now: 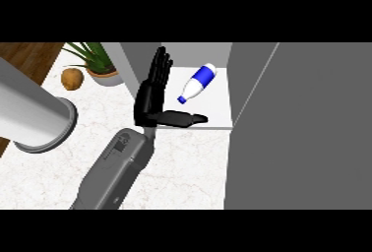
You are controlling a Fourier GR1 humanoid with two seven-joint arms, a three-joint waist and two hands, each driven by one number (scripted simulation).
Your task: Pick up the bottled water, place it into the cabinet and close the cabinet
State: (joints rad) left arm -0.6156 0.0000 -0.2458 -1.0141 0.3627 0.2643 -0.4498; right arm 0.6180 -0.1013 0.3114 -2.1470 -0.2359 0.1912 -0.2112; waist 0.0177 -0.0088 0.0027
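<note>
The bottled water (198,83), white with a blue label, lies on its side on the white shelf (218,112) inside the open cabinet, cap pointing toward me. My left hand (149,101) is just left of it at the cabinet's left wall. Its fingers are straight and point away, the thumb sticks out to the right along the shelf's front edge, and a small gap separates hand and bottle. The hand holds nothing. My right hand does not show.
The grey cabinet door (305,123) stands open at the right and fills that side. A large grey cylinder (33,115) juts in at the left. A potted plant (98,61) and a brown rounded object (72,78) sit at the back left of the marbled counter (189,167).
</note>
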